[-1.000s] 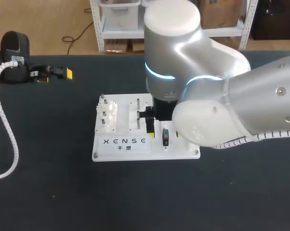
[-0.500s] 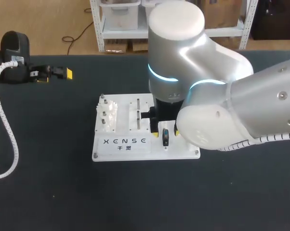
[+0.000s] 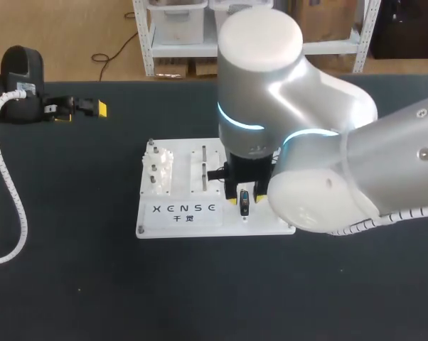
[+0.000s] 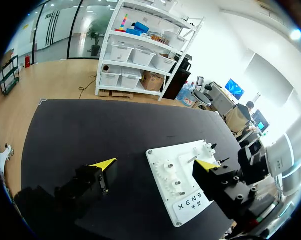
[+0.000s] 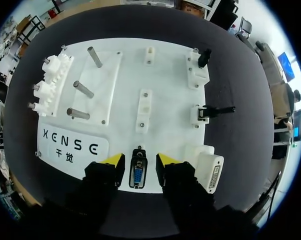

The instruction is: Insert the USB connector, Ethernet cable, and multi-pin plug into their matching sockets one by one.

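The white board [image 5: 155, 75] lies under my right gripper [image 5: 139, 160]. A black multi-pin plug [image 5: 138, 176] with a blue face stands upright near the board's front edge, between the yellow-tipped fingers. A narrow gap shows on each side of it, so the gripper is open. In the head view the same plug [image 3: 244, 202] sits between the yellow tips of my right gripper [image 3: 243, 199]. A black cable plug [image 5: 216, 110] sticks out of a white block at the board's right edge, and another black connector [image 5: 204, 56] stands farther back. My left gripper [image 4: 155, 165] is open, empty, and far off to the left [image 3: 79, 108].
A white multi-pin socket block [image 5: 211, 171] sits just right of my right gripper. White gears [image 5: 48, 85] and metal pegs [image 5: 83, 90] fill the board's left part. A white corrugated hose [image 3: 11, 192] of my left arm lies across the dark table [image 3: 72, 284].
My right gripper has stayed over the board with its fingers flanking the multi-pin plug, and the fingers have narrowed. The left arm has stayed still.
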